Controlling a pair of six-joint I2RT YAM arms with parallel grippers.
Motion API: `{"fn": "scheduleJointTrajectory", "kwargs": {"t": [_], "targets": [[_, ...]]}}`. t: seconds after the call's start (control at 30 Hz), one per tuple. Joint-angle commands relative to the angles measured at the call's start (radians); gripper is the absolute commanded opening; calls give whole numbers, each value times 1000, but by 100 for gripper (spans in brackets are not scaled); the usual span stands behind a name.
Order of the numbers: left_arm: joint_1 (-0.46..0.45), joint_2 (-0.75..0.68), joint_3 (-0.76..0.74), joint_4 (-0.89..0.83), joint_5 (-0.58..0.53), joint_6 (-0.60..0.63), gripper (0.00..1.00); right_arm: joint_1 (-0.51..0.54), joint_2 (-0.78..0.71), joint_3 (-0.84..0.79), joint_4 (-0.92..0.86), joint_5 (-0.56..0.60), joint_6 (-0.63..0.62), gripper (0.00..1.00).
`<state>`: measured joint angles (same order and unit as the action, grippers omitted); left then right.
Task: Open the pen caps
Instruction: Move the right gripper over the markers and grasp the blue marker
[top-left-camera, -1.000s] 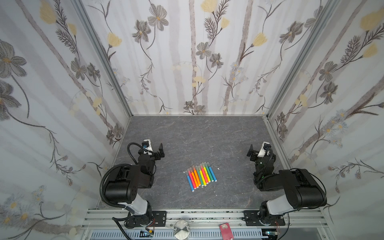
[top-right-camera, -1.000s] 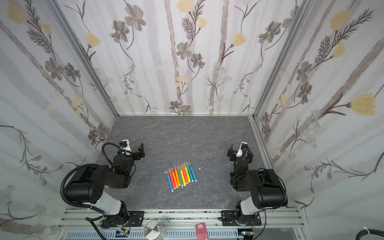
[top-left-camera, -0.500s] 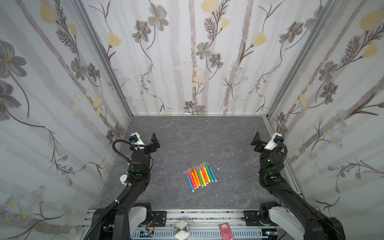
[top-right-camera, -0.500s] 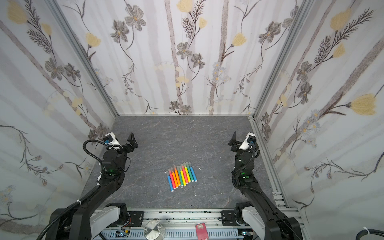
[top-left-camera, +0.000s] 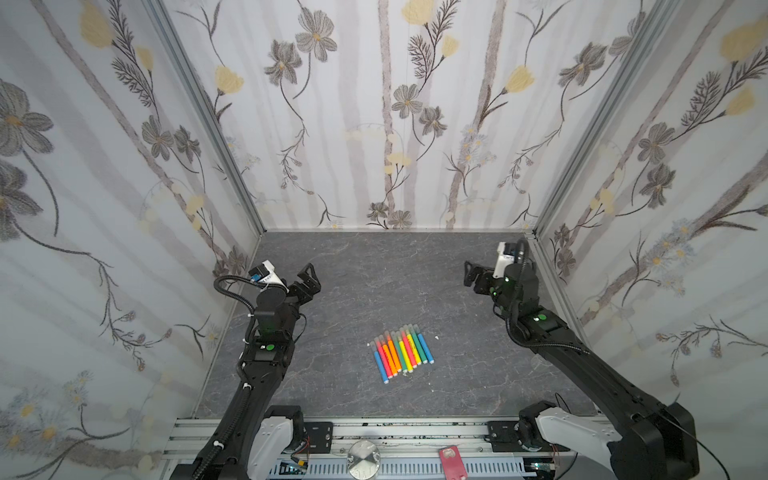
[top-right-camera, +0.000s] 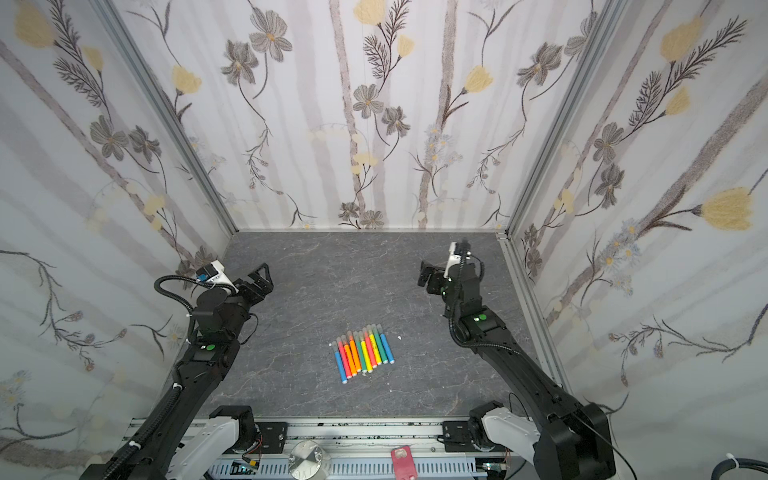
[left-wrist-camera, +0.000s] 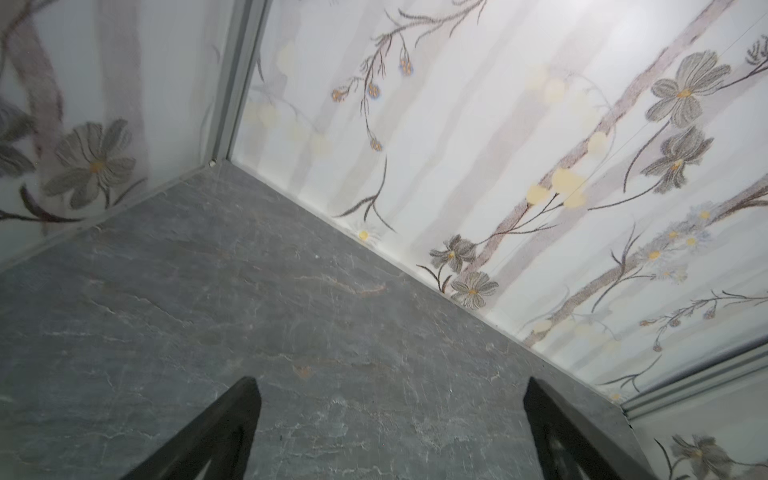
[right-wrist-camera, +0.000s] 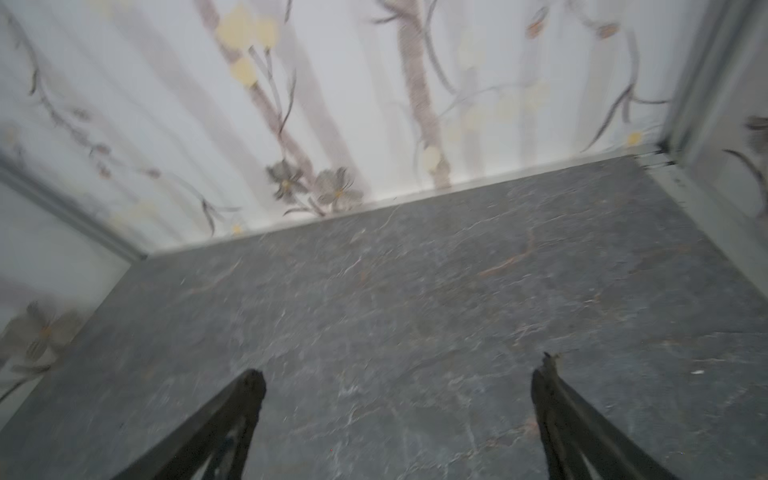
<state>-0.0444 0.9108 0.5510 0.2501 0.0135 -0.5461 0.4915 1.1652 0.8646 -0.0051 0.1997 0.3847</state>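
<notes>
Several pens (top-left-camera: 401, 354) (top-right-camera: 363, 353) with blue, pink, orange, green and yellow barrels lie side by side in a row on the grey floor, near the front middle. The pen caps (top-left-camera: 397, 333) (top-right-camera: 358, 333) are translucent greyish and sit on the pens' far ends. My left gripper (top-left-camera: 311, 279) (top-right-camera: 262, 278) (left-wrist-camera: 390, 384) hovers open and empty, left of and behind the row. To the right and behind it, my right gripper (top-left-camera: 468, 275) (top-right-camera: 423, 274) (right-wrist-camera: 401, 370) is open and empty. Both wrist views show only bare floor between the fingers.
Flowered walls close in the grey floor (top-left-camera: 374, 282) on three sides. A metal rail along the front carries a round knob (top-left-camera: 363, 454) and a red object (top-left-camera: 451, 459). A white speck (top-left-camera: 436, 337) lies just right of the pens.
Both arms have unfolded from their tucked pose and reached out over the floor. The right gripper has swung in toward the middle. The pens have not moved.
</notes>
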Motion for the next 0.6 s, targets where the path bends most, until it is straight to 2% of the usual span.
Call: {"fn": "scheduleJointTrajectory", "kwargs": {"t": [0.0,0.23,0.3,0.4,0.57], "targets": [[-2,37,25,-101,78,-56,100,137,76,75,-235,56,23,87],[-1,76,50,-212,47,4,100,446,275,239,-382,103,164,59],[-2,80,51,-223,41,12,100,500,341,299,-427,106,190,58],[-1,85,49,-230,47,13,100,539,422,349,-470,133,204,59],[-2,98,53,-233,64,10,100,502,467,333,-479,156,210,51]]}}
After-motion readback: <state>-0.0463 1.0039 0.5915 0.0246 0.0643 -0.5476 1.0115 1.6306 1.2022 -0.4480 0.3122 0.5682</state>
